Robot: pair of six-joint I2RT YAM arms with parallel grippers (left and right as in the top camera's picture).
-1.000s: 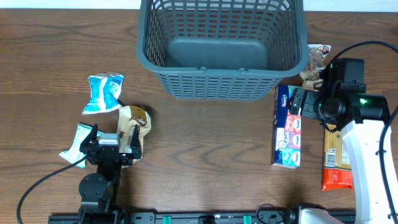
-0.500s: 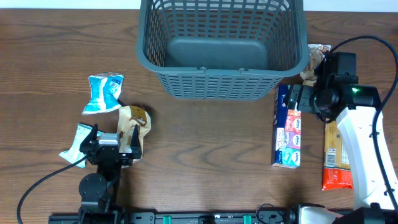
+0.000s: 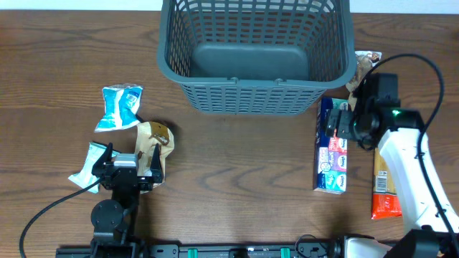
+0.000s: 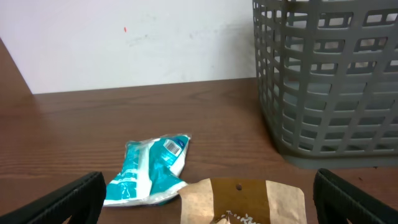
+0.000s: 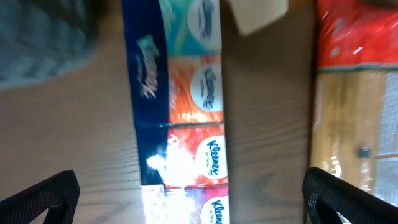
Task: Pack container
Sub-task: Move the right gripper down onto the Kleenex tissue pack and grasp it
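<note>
Reaching in from the right edge, the right arm bends over the far end of the Kleenex tissue pack (image 3: pixel 332 161), and the right end effector (image 3: pixel 336 123) hangs above it with fingers spread wide, one on each side of the pack. The left arm is folded low at the near edge; the left end effector (image 3: pixel 130 161) is also spread, with a brown paper packet (image 3: pixel 152 140) just ahead of it. The container (image 3: pixel 254 84) stands at the far middle of the surface (image 3: pixel 237 165), its near right corner just beside the right end effector. A spaghetti packet (image 3: pixel 384 190) lies parallel to the tissue pack, with a narrow strip of wood between them. Bare wood separates the two arms.
</note>
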